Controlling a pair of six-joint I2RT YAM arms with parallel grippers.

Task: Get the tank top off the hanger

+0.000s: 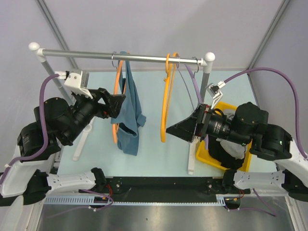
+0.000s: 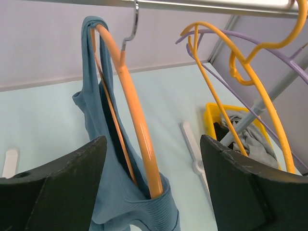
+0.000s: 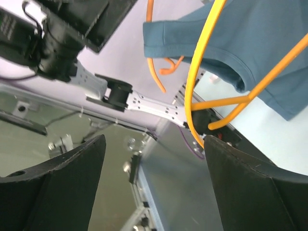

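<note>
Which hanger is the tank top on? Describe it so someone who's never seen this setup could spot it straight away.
Find the silver rail running across the back between two white posts. The orange hanger is the leftmost one on it, held there by a metal hook. It alone carries a garment, the blue tank top; the yellow hanger to its right hangs bare.

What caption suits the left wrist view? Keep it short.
Open left tool frames a blue tank top draped on an orange hanger.
</note>
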